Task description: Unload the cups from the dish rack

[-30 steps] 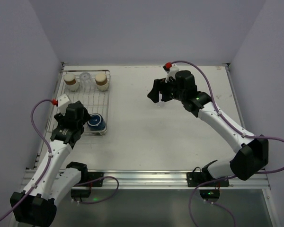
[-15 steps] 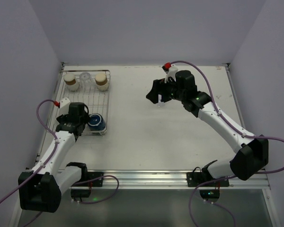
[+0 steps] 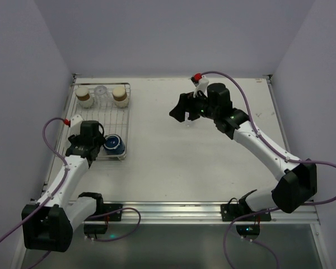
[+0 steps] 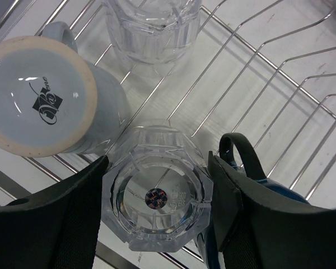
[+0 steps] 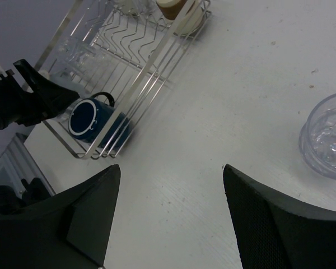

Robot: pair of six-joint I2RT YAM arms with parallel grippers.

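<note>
The left gripper (image 4: 158, 168) is clamped on a clear tumbler (image 4: 155, 210) standing base-up in the dish rack (image 4: 257, 73) — one finger against each ridged side. Just beside it are an upturned pale blue cup (image 4: 42, 92) and the navy mug (image 4: 269, 193) (also upturned). Two tan cups (image 3: 84, 96) stand at the rack's far end. The right gripper (image 5: 169, 168) hangs over the table (image 5: 213, 84), jaws wide apart and holding nothing — a clear cup (image 5: 327, 137) rests nearby.
</note>
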